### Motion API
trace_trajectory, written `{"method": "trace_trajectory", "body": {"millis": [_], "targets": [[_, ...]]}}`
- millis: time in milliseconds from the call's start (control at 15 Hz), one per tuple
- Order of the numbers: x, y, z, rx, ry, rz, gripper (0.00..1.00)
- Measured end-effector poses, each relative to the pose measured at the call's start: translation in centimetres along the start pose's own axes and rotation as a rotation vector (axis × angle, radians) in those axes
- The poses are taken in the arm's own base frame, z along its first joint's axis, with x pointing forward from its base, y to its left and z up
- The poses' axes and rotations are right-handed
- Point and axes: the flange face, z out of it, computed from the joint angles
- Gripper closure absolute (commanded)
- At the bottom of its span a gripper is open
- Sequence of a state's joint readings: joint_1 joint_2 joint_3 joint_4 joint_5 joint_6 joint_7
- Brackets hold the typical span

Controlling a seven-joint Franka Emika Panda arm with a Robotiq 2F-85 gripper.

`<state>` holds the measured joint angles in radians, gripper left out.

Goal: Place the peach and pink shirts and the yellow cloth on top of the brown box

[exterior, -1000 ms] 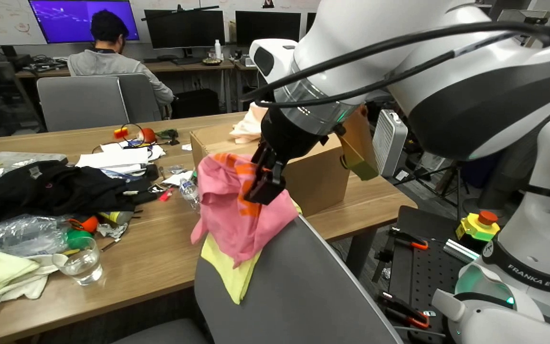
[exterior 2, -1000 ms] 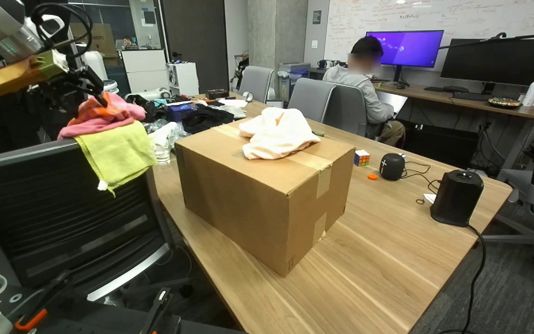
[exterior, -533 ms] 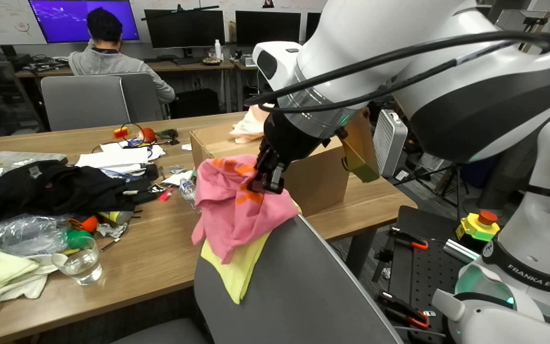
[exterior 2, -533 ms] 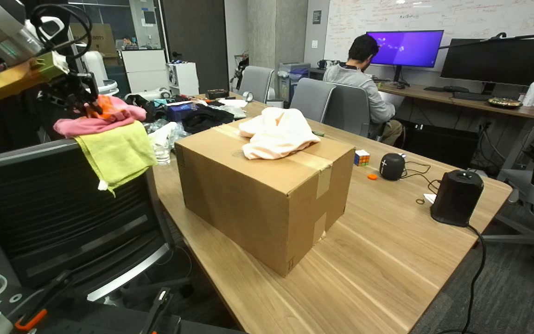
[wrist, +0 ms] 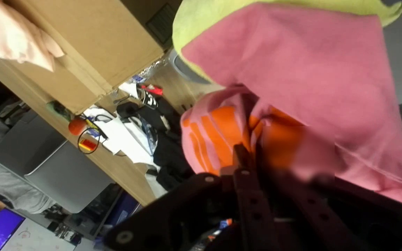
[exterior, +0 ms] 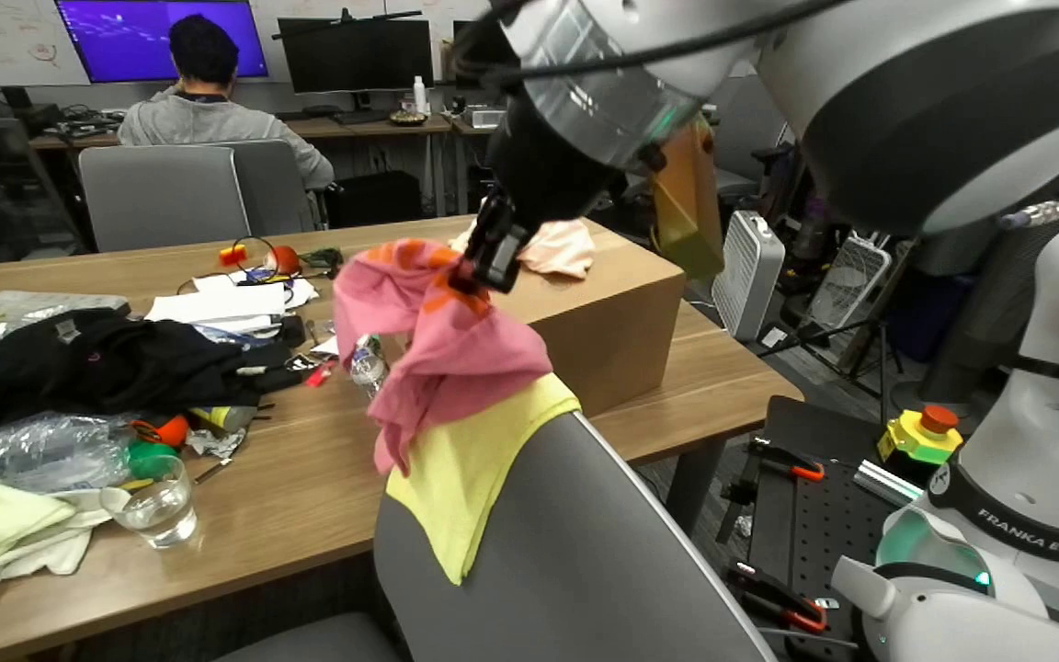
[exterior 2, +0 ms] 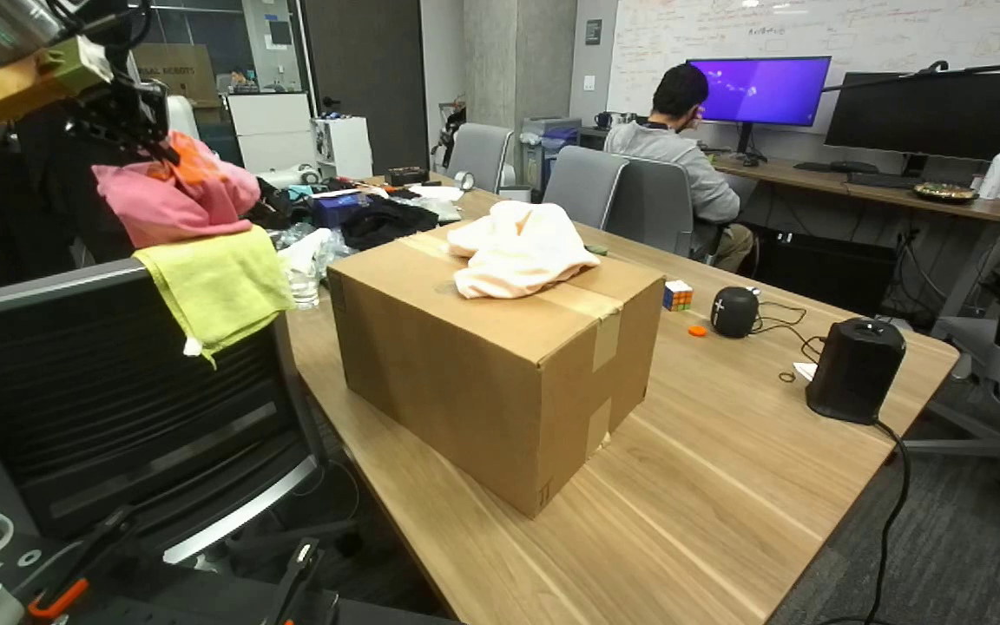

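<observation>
Jaws clenched on the pink shirt (exterior: pixel 465 359) above the chair back (exterior: pixel 575 552), delivery pending! Just below, the yellow cloth (exterior 2: pixel 222 282) lies draped, yet to go. Farther out, the peach shirt (exterior 2: pixel 513 260) tops the brown cardboard box (exterior 2: pixel 474 373) on the tabletop (exterior 2: pixel 682 486): that one's done.

Matt cloth pink shirt (exterior 2: pixel 177 201), smooth cardboard box (exterior 2: pixel 439 382)

In an exterior view, the box (exterior 2: pixel 444 378) at mid-frame has bare cardboard left of and below the pale shirt (exterior 2: pixel 519 256) heaped on top. Open air lies between the box and the pink shirt (exterior 2: pixel 183 204) at upper left — lower down, the chair (exterior 2: pixel 118 382) stands in the way.
</observation>
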<state>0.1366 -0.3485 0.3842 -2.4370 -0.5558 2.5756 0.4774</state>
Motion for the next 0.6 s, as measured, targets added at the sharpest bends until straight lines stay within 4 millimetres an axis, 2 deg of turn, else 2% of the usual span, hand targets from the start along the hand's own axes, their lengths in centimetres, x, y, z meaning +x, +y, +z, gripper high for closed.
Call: {"method": "trace_trajectory", "body": {"millis": [133,333,600], "targets": [[2.6,1.6,-2.6,-0.022,0.053,0.037,0.97],[6.1,5.0,-5.7,-0.065,0.117,0.108,0.97],[9.2,10.4,-7.8,-0.130,0.146,0.225,0.97]]}}
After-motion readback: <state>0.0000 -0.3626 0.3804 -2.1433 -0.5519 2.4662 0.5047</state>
